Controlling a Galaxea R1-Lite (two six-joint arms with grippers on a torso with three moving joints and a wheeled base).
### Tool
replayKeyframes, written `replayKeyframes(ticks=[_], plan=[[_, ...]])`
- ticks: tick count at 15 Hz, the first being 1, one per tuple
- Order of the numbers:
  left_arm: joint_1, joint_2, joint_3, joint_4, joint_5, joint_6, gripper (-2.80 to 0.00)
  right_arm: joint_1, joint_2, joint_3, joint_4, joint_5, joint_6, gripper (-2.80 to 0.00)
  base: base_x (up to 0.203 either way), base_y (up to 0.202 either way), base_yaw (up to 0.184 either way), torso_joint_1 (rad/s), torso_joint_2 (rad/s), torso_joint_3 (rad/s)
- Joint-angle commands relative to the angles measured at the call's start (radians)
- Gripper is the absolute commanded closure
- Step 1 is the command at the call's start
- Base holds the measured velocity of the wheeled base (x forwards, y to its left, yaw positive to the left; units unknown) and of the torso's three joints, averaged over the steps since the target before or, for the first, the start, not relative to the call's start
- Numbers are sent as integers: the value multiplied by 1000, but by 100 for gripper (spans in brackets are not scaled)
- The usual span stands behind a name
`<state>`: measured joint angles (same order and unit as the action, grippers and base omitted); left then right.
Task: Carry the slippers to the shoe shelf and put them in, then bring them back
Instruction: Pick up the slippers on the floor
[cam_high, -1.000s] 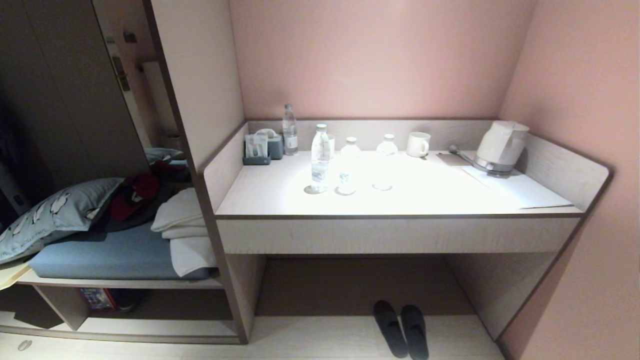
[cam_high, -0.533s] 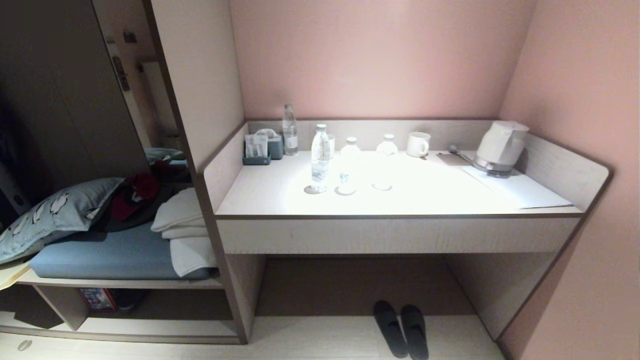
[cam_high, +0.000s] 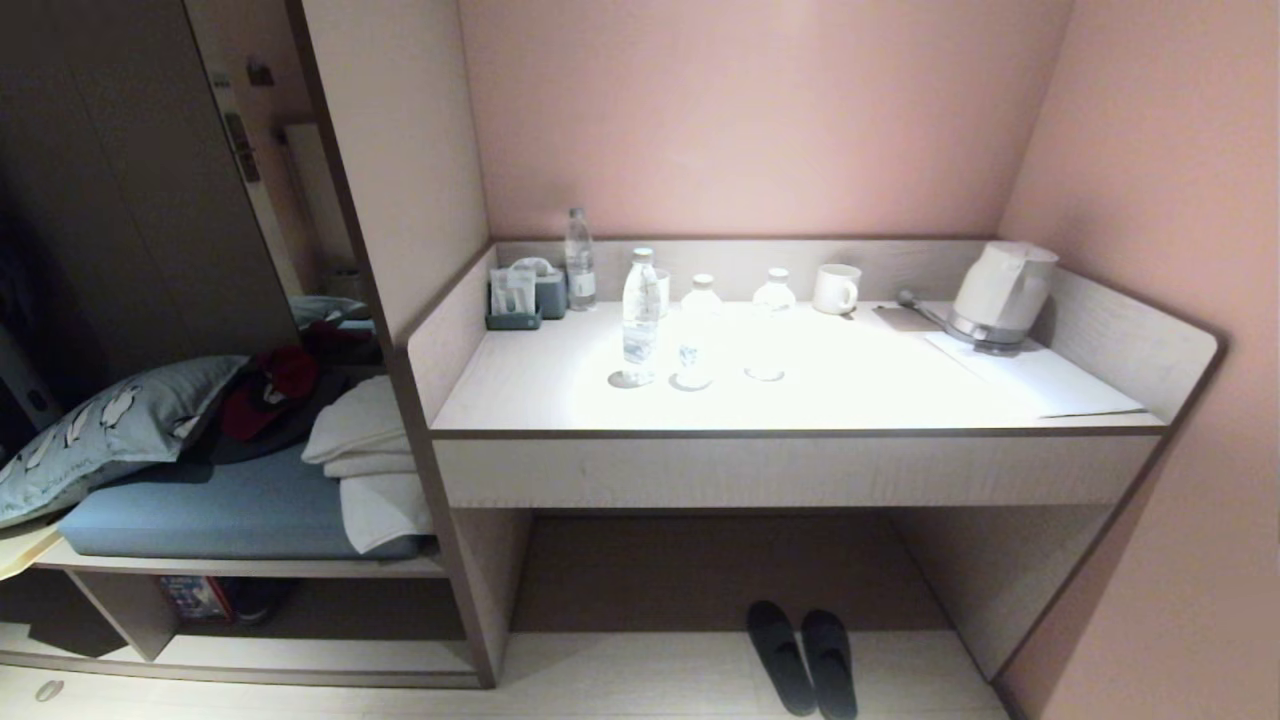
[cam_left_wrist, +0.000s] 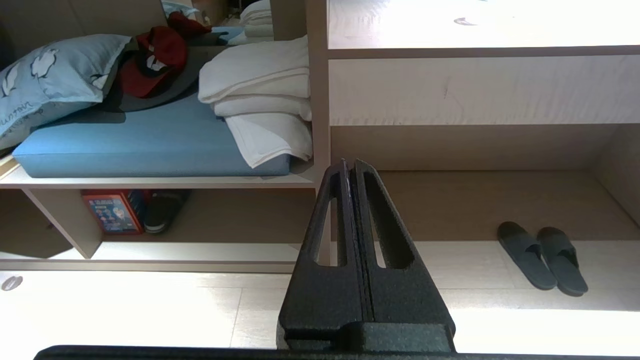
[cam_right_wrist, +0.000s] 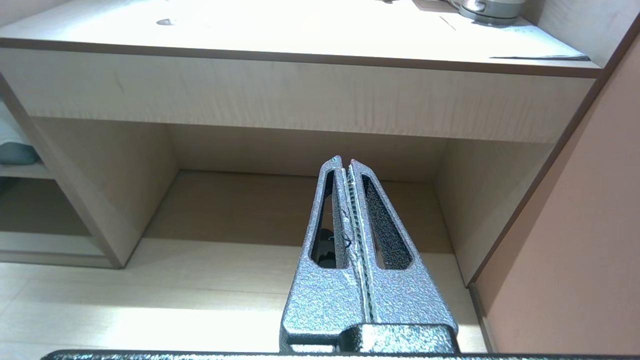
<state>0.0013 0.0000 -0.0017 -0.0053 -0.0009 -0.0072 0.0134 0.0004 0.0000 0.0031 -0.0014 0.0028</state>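
Left of both pincers, the shoe shelf (cam_left_wrist: 165, 250) holds a red box and a dark shoe. Left pincer (cam_left_wrist: 350, 167) and right pincer (cam_right_wrist: 342, 162) are pressed closed, holding nothing. Beyond them, the slippers (cam_high: 802, 658) lie under the counter (cam_high: 800, 400); picking them up comes first.

My left pincer (cam_left_wrist: 351, 167) is showing a matt, grainy black plastic; my right pincer (cam_right_wrist: 343, 164) is looking speckled and rough. The slippers (cam_high: 802, 657) are lying as matt dark cloth on the smooth pale wood-grain floor (cam_high: 620, 680). The tabletop (cam_high: 820, 385) is gleaming as smooth laminate, the towels (cam_left_wrist: 260, 95) looking soft.
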Motion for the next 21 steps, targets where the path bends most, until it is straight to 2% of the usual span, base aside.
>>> replayKeyframes(ticks=[1, 6, 21], plan=[[0, 0, 0, -1, -1, 0, 0, 0, 0, 0, 0, 0, 0, 0, 0, 0, 0, 0, 0, 0], [0, 0, 0, -1, -1, 0, 0, 0, 3, 0, 0, 0, 1, 0, 0, 0, 0, -31, 75, 44], [0, 0, 0, -1, 1, 0, 0, 0, 4, 0, 0, 0, 3, 0, 0, 0, 0, -189, 483, 289]])
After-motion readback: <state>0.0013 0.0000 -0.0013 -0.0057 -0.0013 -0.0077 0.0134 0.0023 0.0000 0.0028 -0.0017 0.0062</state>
